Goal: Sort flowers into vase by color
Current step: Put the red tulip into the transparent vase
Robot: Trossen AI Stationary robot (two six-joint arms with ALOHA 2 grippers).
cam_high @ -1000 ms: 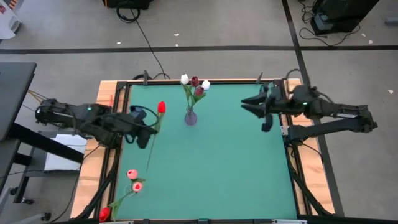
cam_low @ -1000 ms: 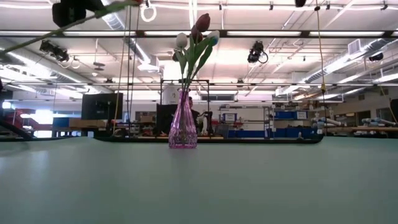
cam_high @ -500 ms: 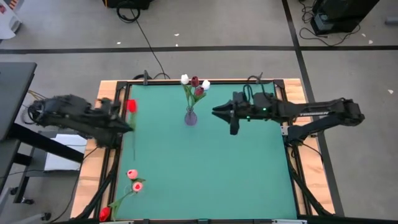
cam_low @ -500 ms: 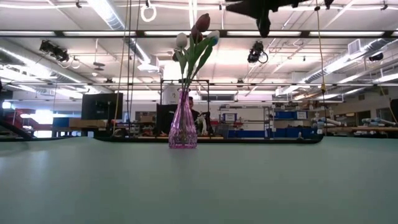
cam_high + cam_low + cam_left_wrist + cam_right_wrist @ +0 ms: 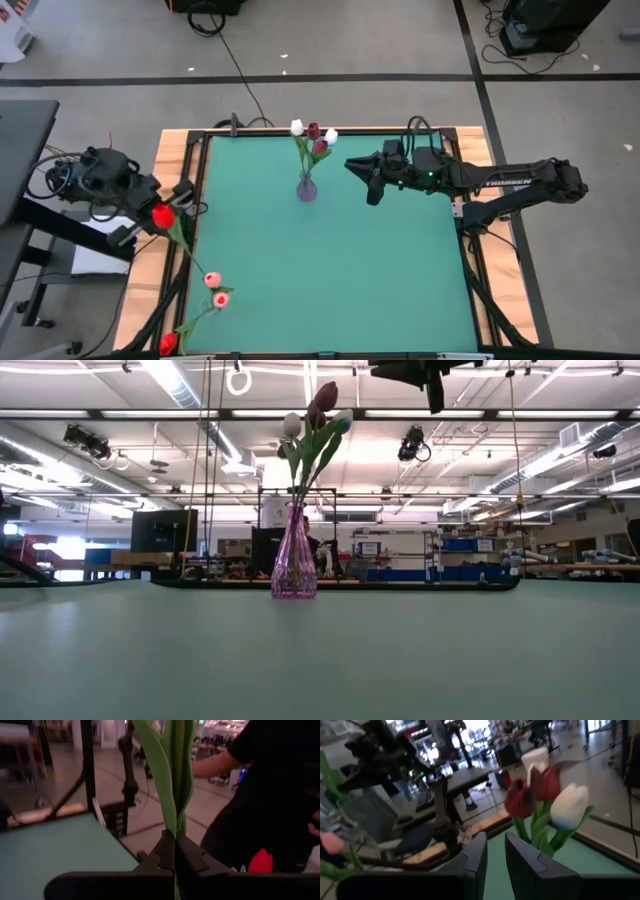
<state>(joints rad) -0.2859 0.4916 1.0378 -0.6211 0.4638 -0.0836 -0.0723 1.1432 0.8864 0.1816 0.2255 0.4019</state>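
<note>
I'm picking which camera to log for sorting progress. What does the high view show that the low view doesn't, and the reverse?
Only the high view shows the left gripper at the table's left edge, shut on a bright red tulip, plus two pink tulips and another red one lying near the front left corner. Only the low view shows the room behind the table. Both show the vase holding white and dark red tulips, and the right gripper raised beside it.
</note>
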